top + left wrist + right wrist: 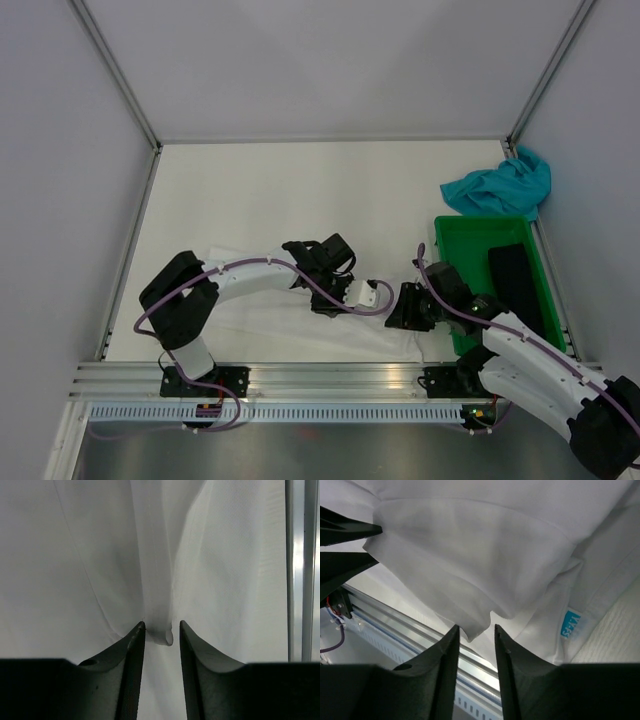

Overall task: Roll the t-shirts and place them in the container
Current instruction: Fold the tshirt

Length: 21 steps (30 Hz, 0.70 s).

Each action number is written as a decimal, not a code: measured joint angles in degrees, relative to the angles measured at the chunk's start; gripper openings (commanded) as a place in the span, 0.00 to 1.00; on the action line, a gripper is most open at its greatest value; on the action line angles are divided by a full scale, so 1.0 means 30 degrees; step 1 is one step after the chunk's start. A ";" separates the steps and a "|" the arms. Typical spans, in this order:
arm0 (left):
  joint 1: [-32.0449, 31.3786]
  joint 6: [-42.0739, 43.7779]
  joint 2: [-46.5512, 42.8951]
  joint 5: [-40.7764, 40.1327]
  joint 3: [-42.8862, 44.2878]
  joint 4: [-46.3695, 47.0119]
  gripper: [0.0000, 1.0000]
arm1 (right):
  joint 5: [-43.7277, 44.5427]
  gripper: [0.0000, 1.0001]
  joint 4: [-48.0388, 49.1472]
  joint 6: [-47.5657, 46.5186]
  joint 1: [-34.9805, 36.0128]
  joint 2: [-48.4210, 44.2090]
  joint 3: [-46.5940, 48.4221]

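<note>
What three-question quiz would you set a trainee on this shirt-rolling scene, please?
1. True or false: the teal-blue t-shirt lies inside the green crate.
2. Multiple choice: what sits between the fingertips of both the left gripper and the right gripper? A) the teal-blue t-shirt. B) the white t-shirt. C) nothing.
3. Short answer: in the right wrist view, what colour is the small label on the white t-shirt?

Key: 1 false, it lies outside, beyond the crate's far end; 2 B; 3 blue.
</note>
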 measured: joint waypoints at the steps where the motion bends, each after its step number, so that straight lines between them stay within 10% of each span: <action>1: 0.0000 0.0044 -0.0124 -0.0015 0.0000 -0.0044 0.43 | -0.0073 0.48 -0.0474 -0.0007 0.0029 -0.0168 0.0168; 7: 0.0000 0.0372 -0.0903 -0.0029 0.0000 -0.0641 0.43 | -0.0627 0.50 -0.2229 -0.0663 0.0073 -0.0787 0.2237; 12: 0.0000 0.0474 -0.1537 -0.0022 0.0000 -0.1005 0.37 | 0.0459 0.01 -0.1996 -0.0488 0.0102 -0.0619 0.2659; 21: -0.0007 -0.1719 -0.0036 -0.1020 0.0459 0.0306 0.31 | 0.2062 0.00 0.1333 0.1071 0.0102 0.2106 -0.0168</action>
